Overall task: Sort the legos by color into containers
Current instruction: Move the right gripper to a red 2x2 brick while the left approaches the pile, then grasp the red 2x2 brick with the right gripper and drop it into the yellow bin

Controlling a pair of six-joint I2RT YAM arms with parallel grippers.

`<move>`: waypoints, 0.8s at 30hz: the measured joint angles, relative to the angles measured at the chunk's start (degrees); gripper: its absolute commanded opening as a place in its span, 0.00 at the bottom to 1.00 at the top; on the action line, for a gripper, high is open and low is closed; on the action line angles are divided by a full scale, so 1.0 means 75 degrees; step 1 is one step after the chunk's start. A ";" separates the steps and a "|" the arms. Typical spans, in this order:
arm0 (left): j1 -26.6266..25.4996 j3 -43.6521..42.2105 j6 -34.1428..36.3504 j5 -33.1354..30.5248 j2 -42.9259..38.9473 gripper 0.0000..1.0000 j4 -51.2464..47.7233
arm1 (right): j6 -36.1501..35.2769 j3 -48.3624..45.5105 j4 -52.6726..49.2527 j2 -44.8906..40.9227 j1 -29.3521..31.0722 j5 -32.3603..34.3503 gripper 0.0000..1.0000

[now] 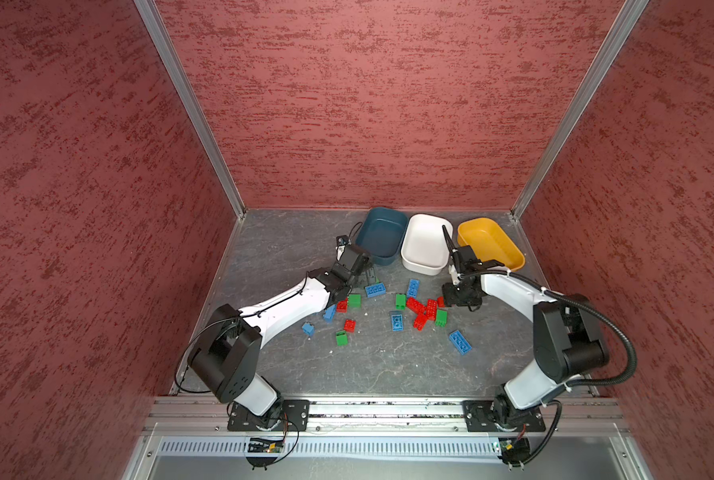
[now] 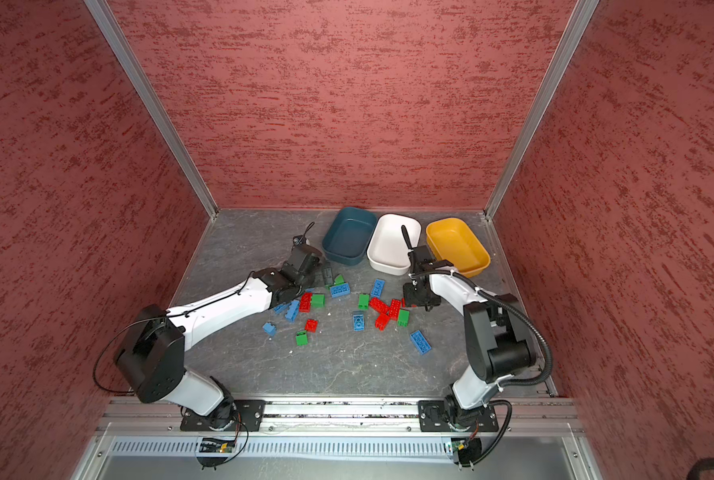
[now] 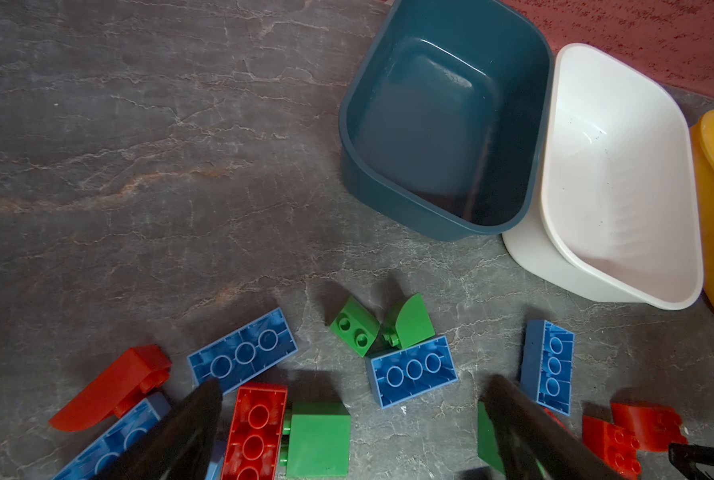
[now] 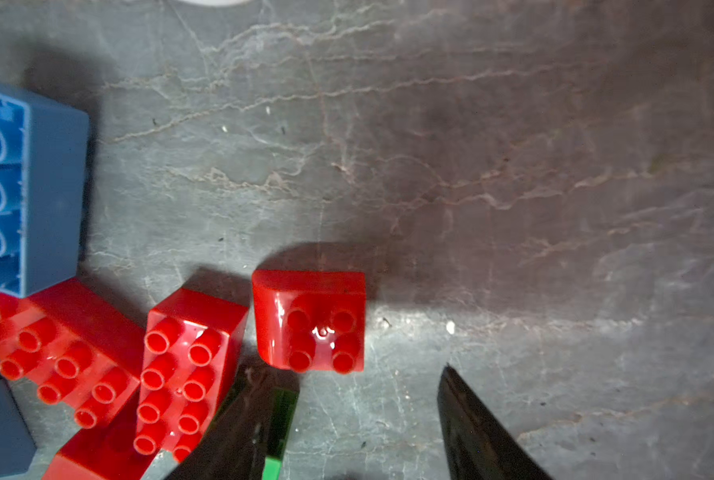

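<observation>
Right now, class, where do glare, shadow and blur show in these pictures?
Right wrist view: glare spot on the square red brick, shadow darkening the table, jaws blurred. Left wrist view: sheen inside the teal tub, jaws out of focus.

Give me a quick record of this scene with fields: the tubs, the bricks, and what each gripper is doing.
tubs: teal tub, white tub, yellow tub in a row at the far side of the table; no bricks seen inside
legos: red, blue and green, all loose on the table
left gripper: fingers wide open over bricks near the teal tub, holding nothing
right gripper: fingers apart, empty; red square brick just ahead of them
</observation>
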 measured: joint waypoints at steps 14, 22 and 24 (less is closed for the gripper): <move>0.0000 0.0073 0.0134 -0.0146 0.0291 0.99 -0.0192 | -0.1378 0.0726 -0.0268 0.1137 0.0216 0.0434 0.62; 0.0000 0.0087 0.0131 -0.0192 0.0291 0.99 -0.0216 | -0.1655 0.0769 0.0169 0.1247 0.0230 0.0262 0.56; 0.0000 0.0087 0.0131 -0.0192 0.0291 0.99 -0.0227 | -0.1711 0.0769 0.0283 0.1265 0.0230 0.0207 0.53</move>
